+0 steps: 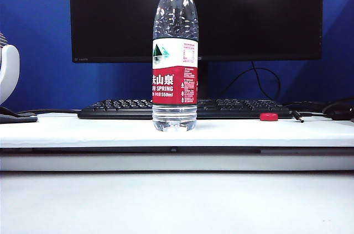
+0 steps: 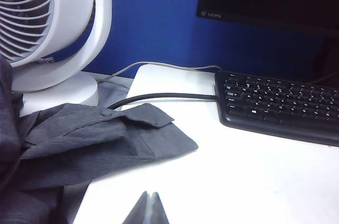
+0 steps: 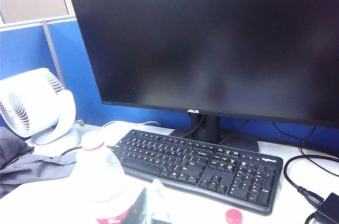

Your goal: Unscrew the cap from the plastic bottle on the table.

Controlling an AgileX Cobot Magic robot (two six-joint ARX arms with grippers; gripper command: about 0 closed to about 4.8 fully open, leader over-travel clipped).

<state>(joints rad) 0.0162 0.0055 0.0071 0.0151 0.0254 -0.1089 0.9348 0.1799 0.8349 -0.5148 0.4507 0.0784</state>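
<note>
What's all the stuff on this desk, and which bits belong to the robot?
bottle: one, clear with red-and-white label, upright at table centre, cap off
cap: one, red, on table right of bottle, before keyboard
keyboard: one, black, behind bottle
monitor: one, black, dark, at back
fan: one, white, far left
cloth: one, grey, beside fan
table: one, white
left gripper: shut, near cloth
right gripper: shut, beside bottle

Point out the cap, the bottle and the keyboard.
cap [image 1: 269,117]: exterior view, its red side wall, lying on the table.
bottle [image 1: 175,84]: exterior view, the red part of its label.
keyboard [image 3: 196,166]: right wrist view, the middle keys.
</note>
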